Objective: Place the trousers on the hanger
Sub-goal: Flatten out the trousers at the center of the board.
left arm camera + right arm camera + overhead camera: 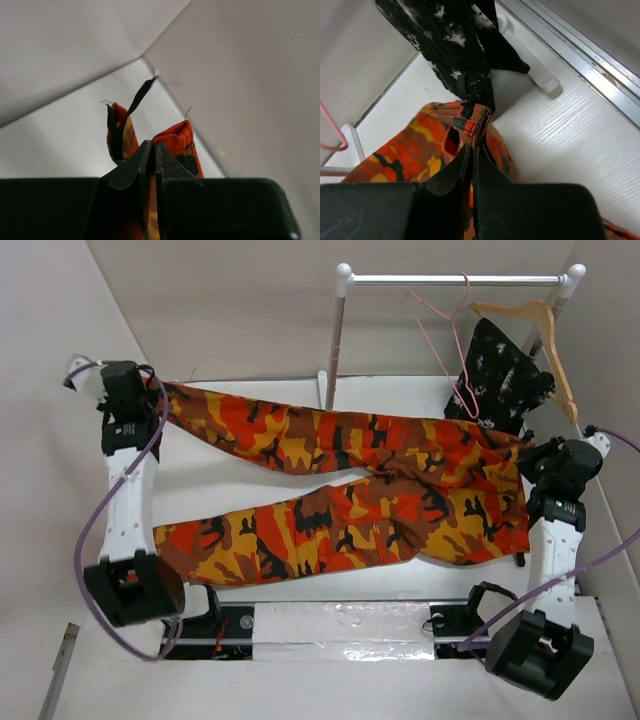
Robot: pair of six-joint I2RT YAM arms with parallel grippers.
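Note:
The camouflage trousers [350, 490] are held up, stretched between my grippers above the table, waist at the right, legs running left. My left gripper [150, 390] is shut on the cuff of the far leg; the pinched cloth [175, 145] sticks up between the fingers. My right gripper [530, 455] is shut on the waistband edge [479, 125] at the right. The pink wire hanger [445, 335] hangs from the rail at the back right, apart from both grippers; a bit of it shows in the right wrist view [332, 135].
A white clothes rail [455, 280] stands at the back, its post [333, 340] near the middle. A wooden hanger [545, 330] with a black speckled garment [500, 375] hangs at its right end, close to my right gripper. White walls enclose the table.

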